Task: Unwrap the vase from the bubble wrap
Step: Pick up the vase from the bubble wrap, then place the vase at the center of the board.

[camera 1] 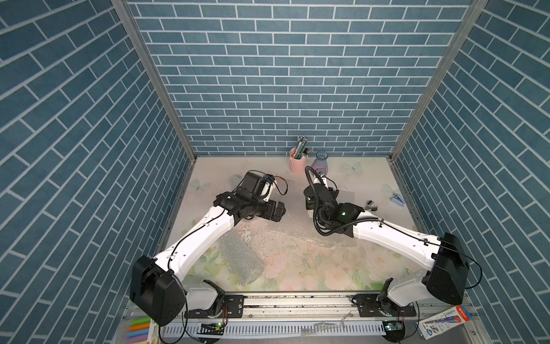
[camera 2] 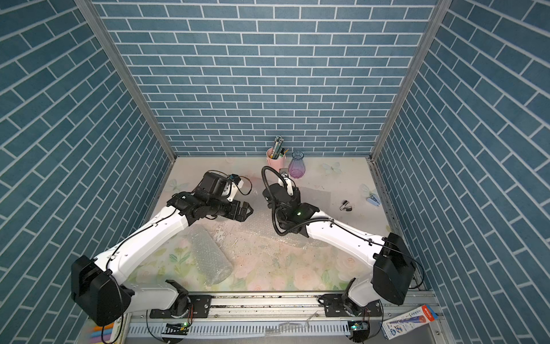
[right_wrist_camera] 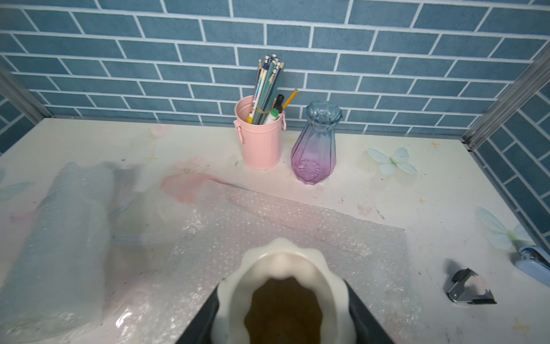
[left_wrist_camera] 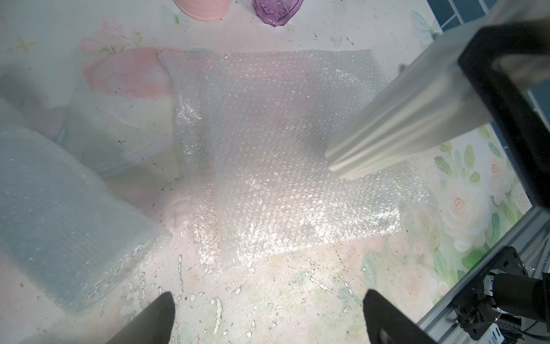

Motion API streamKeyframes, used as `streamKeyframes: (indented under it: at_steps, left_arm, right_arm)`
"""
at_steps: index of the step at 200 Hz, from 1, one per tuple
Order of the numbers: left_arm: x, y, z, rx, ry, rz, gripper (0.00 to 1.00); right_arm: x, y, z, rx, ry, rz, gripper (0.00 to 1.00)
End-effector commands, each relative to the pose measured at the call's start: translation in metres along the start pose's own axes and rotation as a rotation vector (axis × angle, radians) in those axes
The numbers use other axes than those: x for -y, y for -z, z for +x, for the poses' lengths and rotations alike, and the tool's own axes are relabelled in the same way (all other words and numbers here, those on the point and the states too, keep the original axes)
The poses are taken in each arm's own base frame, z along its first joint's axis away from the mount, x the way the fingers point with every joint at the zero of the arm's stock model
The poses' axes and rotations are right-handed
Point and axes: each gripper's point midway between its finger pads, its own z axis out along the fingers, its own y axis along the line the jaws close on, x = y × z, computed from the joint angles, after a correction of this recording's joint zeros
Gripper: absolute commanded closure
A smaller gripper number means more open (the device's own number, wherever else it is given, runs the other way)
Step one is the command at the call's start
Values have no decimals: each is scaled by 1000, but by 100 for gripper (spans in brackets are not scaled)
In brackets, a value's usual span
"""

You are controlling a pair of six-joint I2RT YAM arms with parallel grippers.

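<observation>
My right gripper [right_wrist_camera: 282, 312] is shut on a cream fluted vase [right_wrist_camera: 282, 262], with a dark finger on each side of its mouth. In the left wrist view the vase [left_wrist_camera: 401, 119] hangs tilted over a flat sheet of bubble wrap [left_wrist_camera: 282, 149], bare of any wrap. That sheet [right_wrist_camera: 297, 232] lies spread on the table [camera 1: 372, 178] between the two arms. A rolled tube of bubble wrap [camera 1: 241, 259] lies at the front left, also in a top view [camera 2: 209, 256]. My left gripper [left_wrist_camera: 269, 300] is open over bare tabletop, near the sheet's edge, holding nothing.
At the back stand a pink cup of pencils [camera 1: 297, 162] and a blue and purple glass vase [camera 1: 320, 163]. A staple remover [camera 1: 370, 205] and a pale blue stapler [camera 1: 397, 199] lie at the right, near the wall. Brick-patterned walls close in three sides.
</observation>
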Motion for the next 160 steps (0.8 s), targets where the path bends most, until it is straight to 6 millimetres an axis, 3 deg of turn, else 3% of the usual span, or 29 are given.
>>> streamKeyframes:
  at_steps: [1,53,160]
  left_arm:
    - [1,1,2,-6,-2,11,0]
    - [1,-1,2,-12,1,19,0]
    - [2,-3,3,-24,5,22,0]
  right_arm:
    - [14,-3,-41,133,-33,-7,66]
    - [45,-47,-56,178,-38,29,66]
    - [86,-127,-76,210,-71,39,66]
